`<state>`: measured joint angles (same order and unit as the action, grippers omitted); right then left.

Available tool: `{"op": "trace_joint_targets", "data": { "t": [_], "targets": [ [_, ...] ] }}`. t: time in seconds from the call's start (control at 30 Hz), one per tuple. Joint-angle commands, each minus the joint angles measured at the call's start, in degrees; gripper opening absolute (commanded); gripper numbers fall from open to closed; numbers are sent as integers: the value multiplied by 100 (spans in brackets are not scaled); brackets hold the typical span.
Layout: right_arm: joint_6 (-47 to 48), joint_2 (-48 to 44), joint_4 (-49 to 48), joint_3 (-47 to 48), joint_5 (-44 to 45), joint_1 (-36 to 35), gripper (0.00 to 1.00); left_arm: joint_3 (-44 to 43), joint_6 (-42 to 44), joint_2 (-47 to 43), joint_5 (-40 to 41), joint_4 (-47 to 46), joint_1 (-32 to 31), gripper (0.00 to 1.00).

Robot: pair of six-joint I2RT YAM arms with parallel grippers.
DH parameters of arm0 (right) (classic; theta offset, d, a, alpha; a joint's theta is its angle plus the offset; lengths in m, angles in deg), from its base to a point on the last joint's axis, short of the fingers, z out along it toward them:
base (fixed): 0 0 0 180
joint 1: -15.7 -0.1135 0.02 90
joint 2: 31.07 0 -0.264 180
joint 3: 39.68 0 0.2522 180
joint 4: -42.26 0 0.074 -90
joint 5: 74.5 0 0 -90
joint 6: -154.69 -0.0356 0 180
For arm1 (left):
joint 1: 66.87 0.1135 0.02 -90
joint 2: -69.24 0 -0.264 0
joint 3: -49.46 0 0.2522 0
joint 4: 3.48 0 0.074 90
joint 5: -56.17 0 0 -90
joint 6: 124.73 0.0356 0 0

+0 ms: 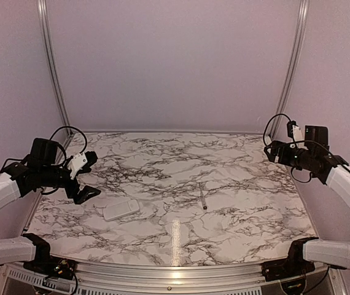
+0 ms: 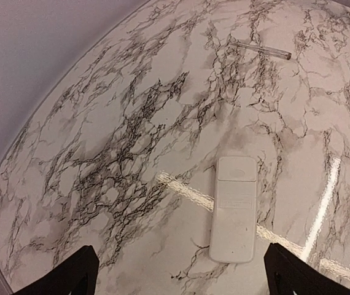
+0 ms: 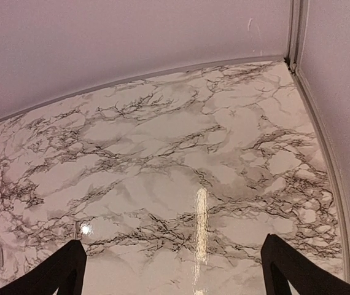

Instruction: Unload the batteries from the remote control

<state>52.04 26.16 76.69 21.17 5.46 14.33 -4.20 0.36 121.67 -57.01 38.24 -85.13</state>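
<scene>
The remote control [image 1: 121, 209] is a flat white bar lying on the marble table [image 1: 224, 233] at the front left. In the left wrist view the remote control [image 2: 233, 209] lies back side up, with a cover panel shut at its far end. The batteries are hidden. My left gripper [image 1: 89, 177] hovers just left of and above the remote, wide open and holding nothing; its dark fingertips [image 2: 70, 275] frame the bottom of the wrist view. My right gripper [image 1: 272, 150] is raised at the far right edge, open and empty [image 3: 175, 270].
A thin clear stick with a dark tip [image 1: 203, 200] lies near the table's middle, also seen as the stick [image 2: 260, 49] in the left wrist view. Plain walls with metal rails [image 1: 52, 67] enclose the table on three sides.
</scene>
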Motion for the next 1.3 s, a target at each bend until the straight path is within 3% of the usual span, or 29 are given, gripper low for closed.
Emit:
{"op": "trace_joint_targets", "data": {
  "t": [0.0, 0.43, 0.93, 1.27],
  "targets": [
    [169, 23, 111, 249, -249, -108, 98, 132, 319, 537, -323, 79, -138, 98],
    [220, 170, 248, 133, 80, -820, 98, 211, -136, 1653, -236, -795, -568, 95],
    [-39, -159, 254, -219, -103, -902, 98, 543, -299, 2440, 154, -1591, -992, 90],
    [-101, -415, 428, -300, -131, -912, 98, 592, 36, 2896, 544, -1662, -1067, 89]
  ]
}}
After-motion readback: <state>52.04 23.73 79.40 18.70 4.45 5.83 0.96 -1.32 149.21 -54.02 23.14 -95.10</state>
